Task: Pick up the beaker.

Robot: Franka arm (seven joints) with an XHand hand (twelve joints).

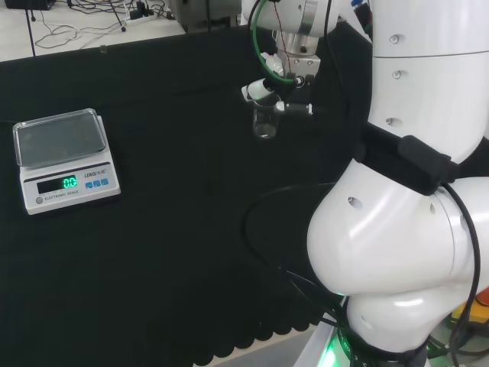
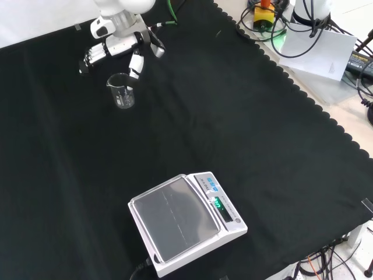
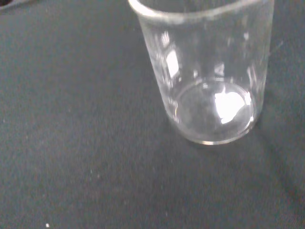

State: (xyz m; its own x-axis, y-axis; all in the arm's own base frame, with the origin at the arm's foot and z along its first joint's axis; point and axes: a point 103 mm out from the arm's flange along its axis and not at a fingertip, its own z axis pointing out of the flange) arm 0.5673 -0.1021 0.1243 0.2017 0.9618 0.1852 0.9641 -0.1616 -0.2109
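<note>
Beaker upright on black cloth, robot hand just above w/ fingers spread, holding nothing.

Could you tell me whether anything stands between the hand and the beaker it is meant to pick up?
Nothing visible does. In the front view the hand hovers just above and behind the beaker, which stands upright and alone on the black cloth, one of the fingers reaching down close to its rim. The scale sits far off, nearer the camera.
</note>
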